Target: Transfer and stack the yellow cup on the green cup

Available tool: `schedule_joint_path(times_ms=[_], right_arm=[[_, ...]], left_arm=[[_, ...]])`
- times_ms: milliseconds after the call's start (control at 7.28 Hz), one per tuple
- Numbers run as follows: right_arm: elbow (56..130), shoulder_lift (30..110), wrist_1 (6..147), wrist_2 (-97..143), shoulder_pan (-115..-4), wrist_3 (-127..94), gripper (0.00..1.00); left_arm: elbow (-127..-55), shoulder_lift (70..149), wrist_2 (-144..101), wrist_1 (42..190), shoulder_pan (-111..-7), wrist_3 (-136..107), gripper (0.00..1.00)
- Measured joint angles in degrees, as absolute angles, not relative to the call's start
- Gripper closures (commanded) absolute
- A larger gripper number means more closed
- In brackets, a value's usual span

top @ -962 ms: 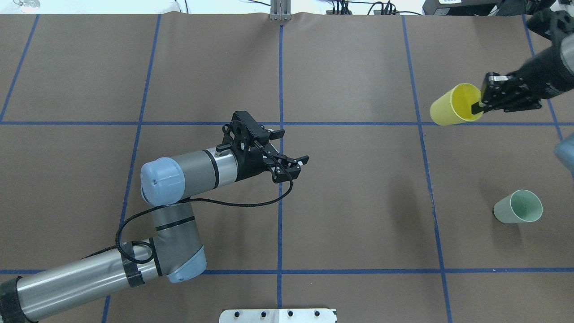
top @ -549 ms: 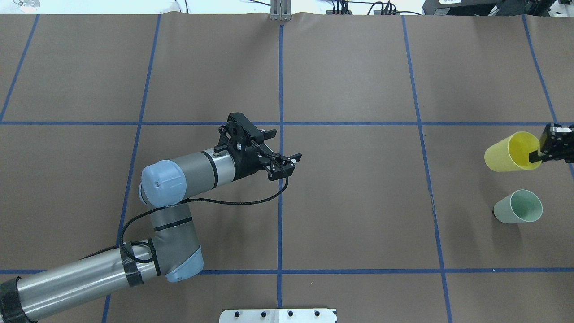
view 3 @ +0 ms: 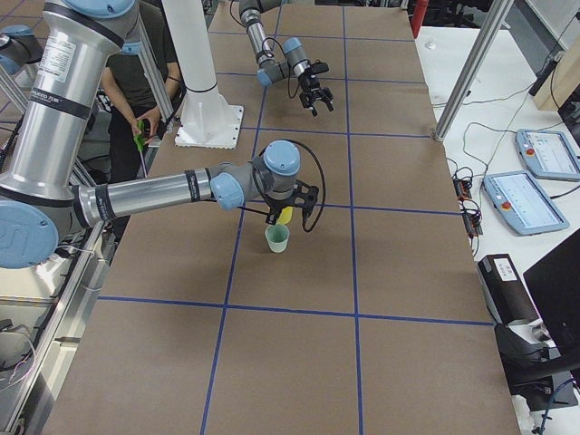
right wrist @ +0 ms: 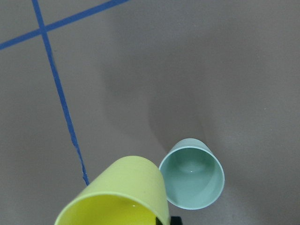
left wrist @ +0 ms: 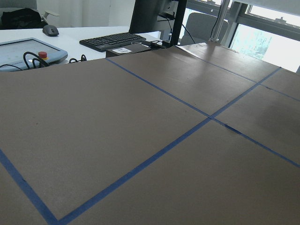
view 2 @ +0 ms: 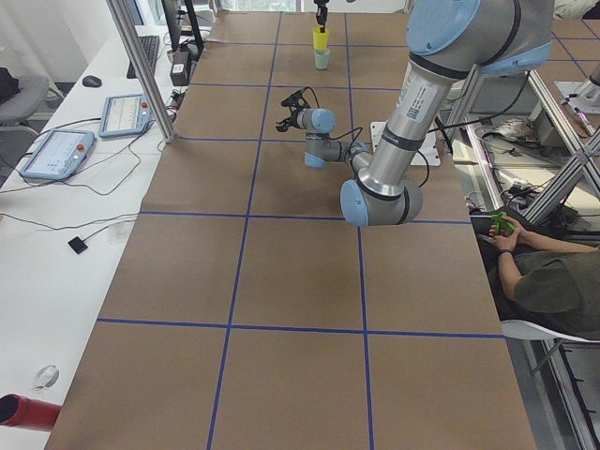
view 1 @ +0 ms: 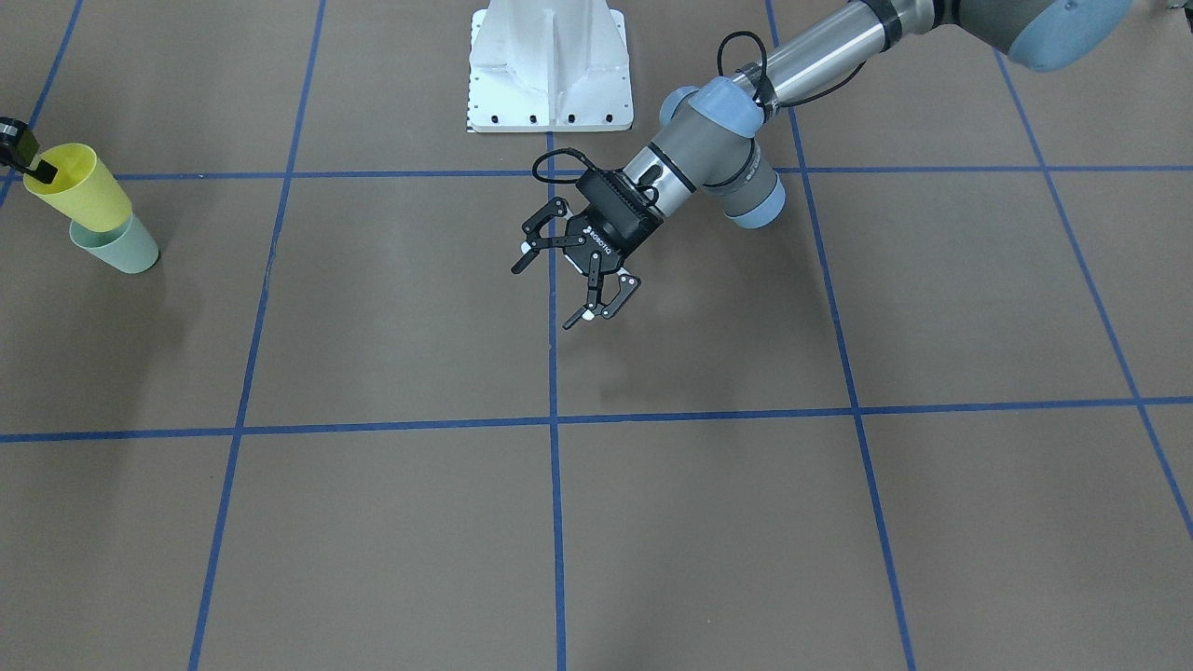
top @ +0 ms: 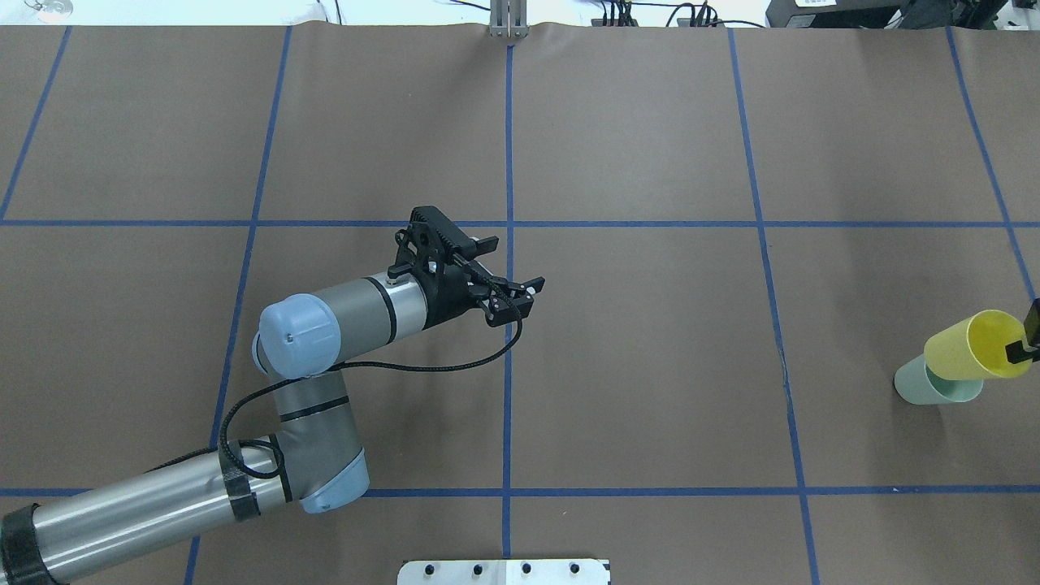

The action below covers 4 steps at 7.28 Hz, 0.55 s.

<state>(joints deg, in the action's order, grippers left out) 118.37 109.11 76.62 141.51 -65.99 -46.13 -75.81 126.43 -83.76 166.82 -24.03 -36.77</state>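
The yellow cup (top: 967, 348) hangs tilted in the air just above the green cup (top: 922, 387), which stands upright on the table at my far right. My right gripper (top: 1022, 348) is shut on the yellow cup's rim, one finger inside it. In the right wrist view the yellow cup (right wrist: 123, 194) is beside the green cup's open mouth (right wrist: 192, 180), not inside it. In the front view the yellow cup (view 1: 79, 191) overlaps the green cup (view 1: 121, 247). My left gripper (top: 516, 264) is open and empty over the table's middle.
Blue tape lines (top: 508, 366) divide the brown table into squares. The white robot base plate (view 1: 550, 65) sits at the near edge. A seated person (view 2: 539, 272) is beside the table. Tablets and a keyboard (left wrist: 112, 41) lie past the table's far edge.
My right gripper has carried the yellow cup from the far right back toward me until it hangs over the green cup. My left arm has drawn back slightly.
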Motion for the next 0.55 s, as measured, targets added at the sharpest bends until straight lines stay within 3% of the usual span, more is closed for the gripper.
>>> schedule_joint_path(times_ms=[549], right_arm=[[115.49, 109.41, 76.64, 141.59, -65.37, -43.48, 1.00]], left_arm=[[-75.77, 126.68, -83.59, 166.82, -23.55, -37.00, 0.01]])
